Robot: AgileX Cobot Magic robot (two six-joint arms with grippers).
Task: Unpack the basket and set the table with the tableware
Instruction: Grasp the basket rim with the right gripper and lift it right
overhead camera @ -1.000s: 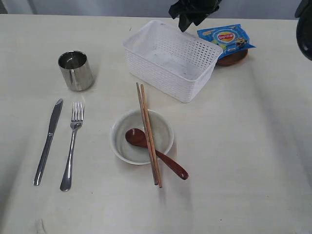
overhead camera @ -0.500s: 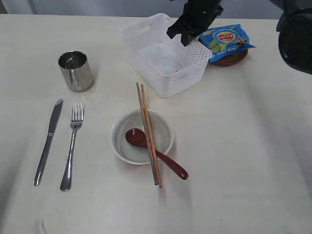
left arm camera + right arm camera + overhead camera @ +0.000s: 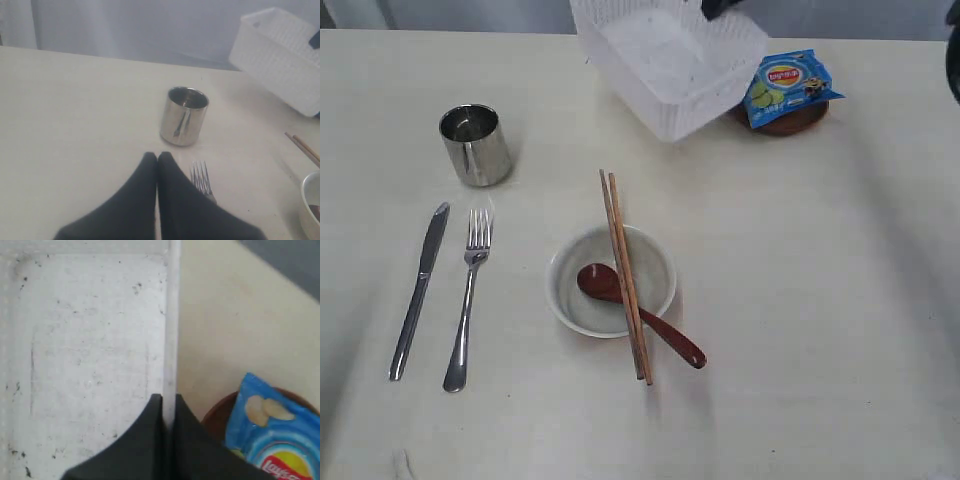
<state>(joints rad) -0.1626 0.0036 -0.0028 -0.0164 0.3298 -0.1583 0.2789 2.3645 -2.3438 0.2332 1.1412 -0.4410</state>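
Observation:
The white basket is lifted and tilted at the top of the exterior view, empty inside. My right gripper is shut on the basket's wall. On the table stand the steel cup, the knife, the fork and the pale bowl, with the dark red spoon and two chopsticks across the bowl. The brown plate lies under the blue snack packet. My left gripper is shut and empty, held up well short of the fork and the cup.
The basket shows at the far side in the left wrist view. The packet and plate lie just beside the basket wall in the right wrist view. Bare tabletop spreads right of the bowl.
The basket has been raised off the table and carried toward the far edge, tilting as it went. The tableware has not moved.

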